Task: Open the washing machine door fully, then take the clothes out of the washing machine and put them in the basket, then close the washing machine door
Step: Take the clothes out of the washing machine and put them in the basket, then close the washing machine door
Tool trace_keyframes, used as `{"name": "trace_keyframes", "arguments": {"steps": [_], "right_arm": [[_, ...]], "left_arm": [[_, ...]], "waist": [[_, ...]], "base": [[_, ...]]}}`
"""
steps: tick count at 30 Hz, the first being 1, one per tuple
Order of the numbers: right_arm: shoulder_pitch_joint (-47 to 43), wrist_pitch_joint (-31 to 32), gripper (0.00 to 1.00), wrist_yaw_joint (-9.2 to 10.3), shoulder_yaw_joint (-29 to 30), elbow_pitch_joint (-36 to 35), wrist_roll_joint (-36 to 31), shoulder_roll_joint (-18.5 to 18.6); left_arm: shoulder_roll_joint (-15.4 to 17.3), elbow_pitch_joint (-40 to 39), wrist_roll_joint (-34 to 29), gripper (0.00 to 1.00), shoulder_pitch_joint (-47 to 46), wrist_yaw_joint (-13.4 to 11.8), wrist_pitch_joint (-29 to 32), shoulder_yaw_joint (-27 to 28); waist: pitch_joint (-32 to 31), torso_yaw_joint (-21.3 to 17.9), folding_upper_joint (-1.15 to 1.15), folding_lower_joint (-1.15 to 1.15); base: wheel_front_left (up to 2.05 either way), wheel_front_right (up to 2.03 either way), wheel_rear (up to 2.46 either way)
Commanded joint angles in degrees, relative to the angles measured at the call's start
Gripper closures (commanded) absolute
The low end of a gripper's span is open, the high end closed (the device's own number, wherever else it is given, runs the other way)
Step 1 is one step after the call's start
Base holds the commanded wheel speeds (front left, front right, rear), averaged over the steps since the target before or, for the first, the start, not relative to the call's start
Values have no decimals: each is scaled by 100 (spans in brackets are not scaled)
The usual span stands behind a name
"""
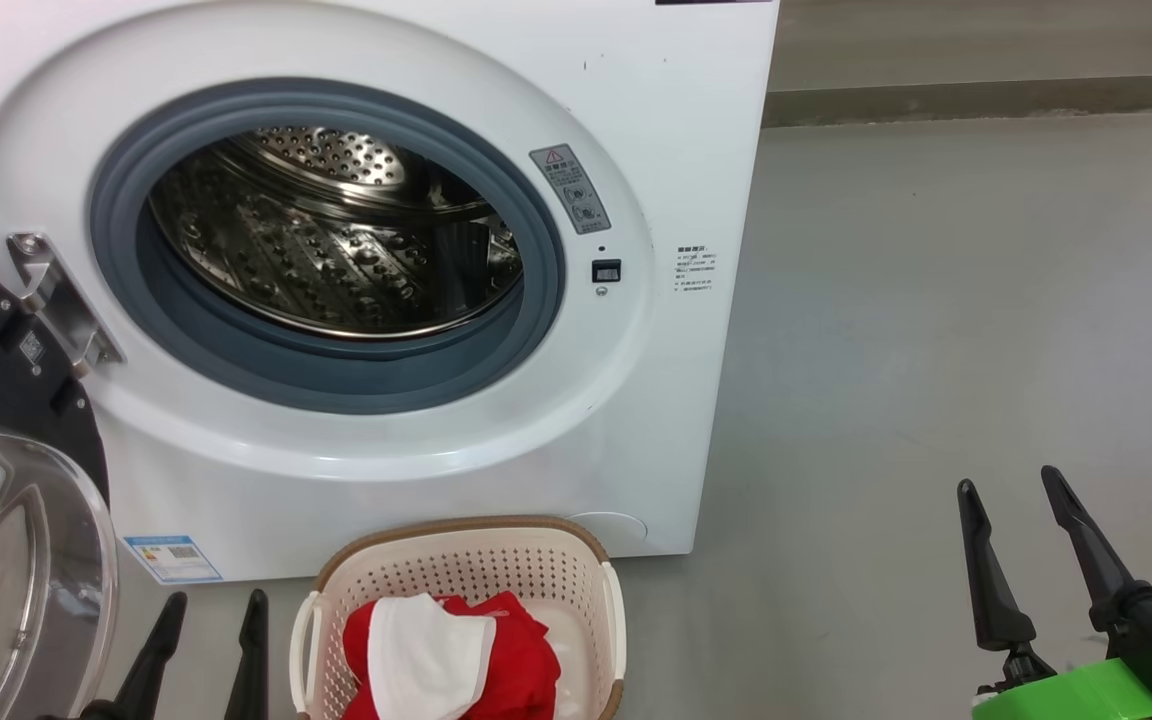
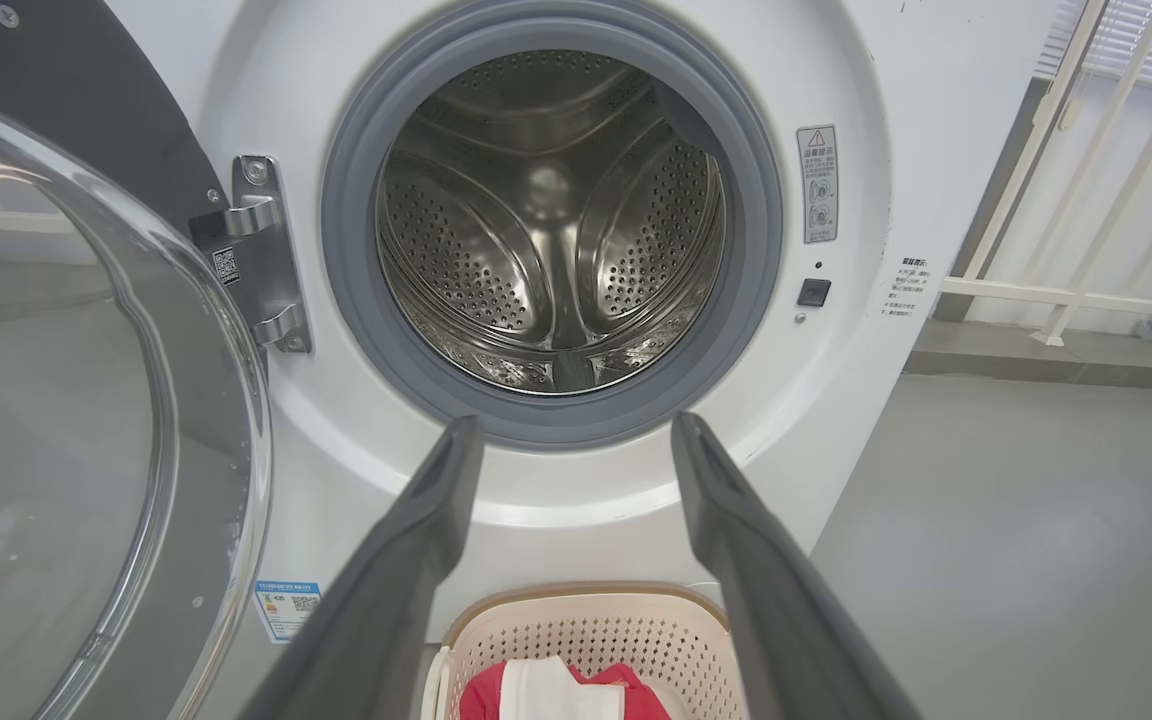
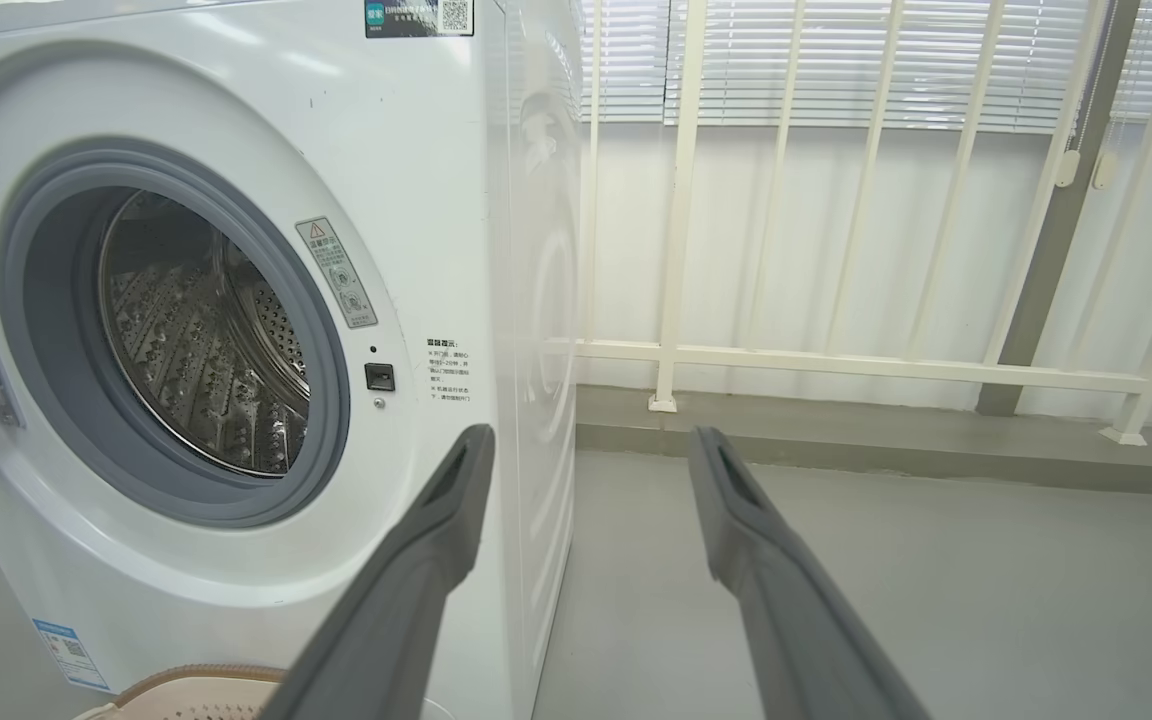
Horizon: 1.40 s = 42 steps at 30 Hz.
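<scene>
The white washing machine (image 1: 636,120) (image 2: 866,420) (image 3: 416,130) stands with its door (image 1: 6,500) (image 2: 56,420) swung wide to the left on its hinge. Bare perforated steel shows inside the drum (image 1: 336,230) (image 2: 551,220) (image 3: 201,350). On the floor in front sits the cream basket (image 1: 466,565) (image 2: 586,625) (image 3: 186,690), holding the red and white clothes (image 1: 446,650) (image 2: 556,690). My left gripper (image 1: 214,605) (image 2: 576,430) hangs open just left of the basket, nothing between its fingers. Off to the right, over bare floor, my right gripper (image 1: 1011,490) (image 3: 586,440) is open and empty.
Grey floor (image 1: 936,350) spreads to the right of the machine. A cream railing (image 3: 676,200) with blinds behind it runs along the far wall above a low ledge (image 3: 886,440). The open door takes up the room at the left.
</scene>
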<state>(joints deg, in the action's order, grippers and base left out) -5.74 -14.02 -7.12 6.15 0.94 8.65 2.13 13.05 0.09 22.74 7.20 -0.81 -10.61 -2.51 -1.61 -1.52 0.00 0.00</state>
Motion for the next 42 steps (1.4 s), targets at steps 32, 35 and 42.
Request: {"name": "trace_keyframes", "arguments": {"steps": [32, 35, 42], "right_arm": [[134, 147, 0, -36, -103, -232, 4, 75], [149, 146, 0, -36, -106, -225, 15, 75], [190, 113, 0, -36, -133, -156, 28, 75]], "left_arm": [[204, -426, 63, 0, -224, -33, -161, 120], [228, -409, -32, 0, -230, -120, -165, 115], [231, -391, -57, 0, -271, -162, -185, 83]], "waist": [[137, 15, 0, 0], [148, 18, 0, 0], [163, 47, 0, 0]], "base": [[-102, 102, 0], [-25, 25, 0], [0, 0, 0]]}}
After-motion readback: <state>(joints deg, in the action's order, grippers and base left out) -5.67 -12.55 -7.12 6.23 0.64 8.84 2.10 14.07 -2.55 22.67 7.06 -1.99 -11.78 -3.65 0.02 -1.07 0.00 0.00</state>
